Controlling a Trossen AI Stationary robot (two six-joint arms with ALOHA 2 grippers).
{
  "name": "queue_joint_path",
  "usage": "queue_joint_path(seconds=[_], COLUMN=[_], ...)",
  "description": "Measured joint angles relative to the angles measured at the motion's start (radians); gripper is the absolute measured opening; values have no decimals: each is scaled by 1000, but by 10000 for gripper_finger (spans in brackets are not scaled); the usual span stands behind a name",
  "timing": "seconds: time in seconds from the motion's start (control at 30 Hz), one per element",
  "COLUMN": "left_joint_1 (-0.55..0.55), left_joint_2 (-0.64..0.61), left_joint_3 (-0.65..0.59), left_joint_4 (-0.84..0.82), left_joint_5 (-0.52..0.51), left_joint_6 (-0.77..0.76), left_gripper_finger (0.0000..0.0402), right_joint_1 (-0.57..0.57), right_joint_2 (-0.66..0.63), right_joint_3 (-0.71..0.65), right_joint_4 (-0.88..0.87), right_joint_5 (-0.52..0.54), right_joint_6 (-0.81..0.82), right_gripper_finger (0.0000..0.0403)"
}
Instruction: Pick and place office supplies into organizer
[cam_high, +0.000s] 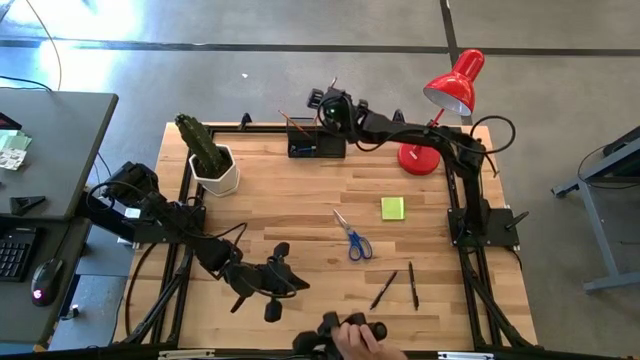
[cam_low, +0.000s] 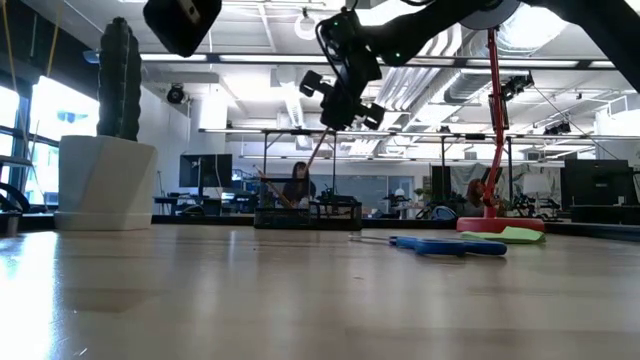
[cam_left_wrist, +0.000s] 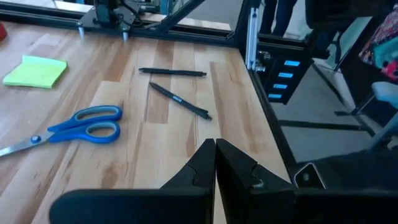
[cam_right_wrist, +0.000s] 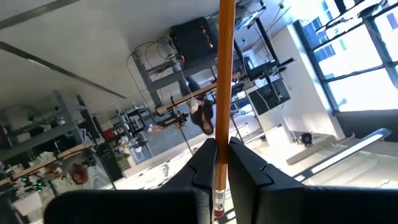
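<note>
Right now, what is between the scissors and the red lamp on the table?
The yellow-green sticky-note pad lies between the scissors and the red lamp; the high view shows it, with bare wood around it.

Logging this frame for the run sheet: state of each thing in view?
right tool: shut on pencil, raised above organizer
pencil: held, off the table
left tool: shut, empty, raised over table's near side
organizer: upright at table's far edge
scissors: flat on table, blades closed
sticky-note pad: flat on table
two pens: flat on table, apart
desk lamp: upright
cactus pot: upright
</note>
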Motion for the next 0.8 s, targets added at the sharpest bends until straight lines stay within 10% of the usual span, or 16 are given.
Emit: queue_joint_path(seconds=[0.8], left_joint_1=[-2], left_joint_2=[0], left_joint_3=[0], left_joint_4=[-10], left_joint_5=[0], left_joint_6=[-51], left_gripper_finger=[3], right_joint_1=[-5], right_joint_2=[120], right_joint_3=[0], right_joint_4=[82], right_joint_5=[-35], right_joint_6=[47], right_gripper_finger=[72])
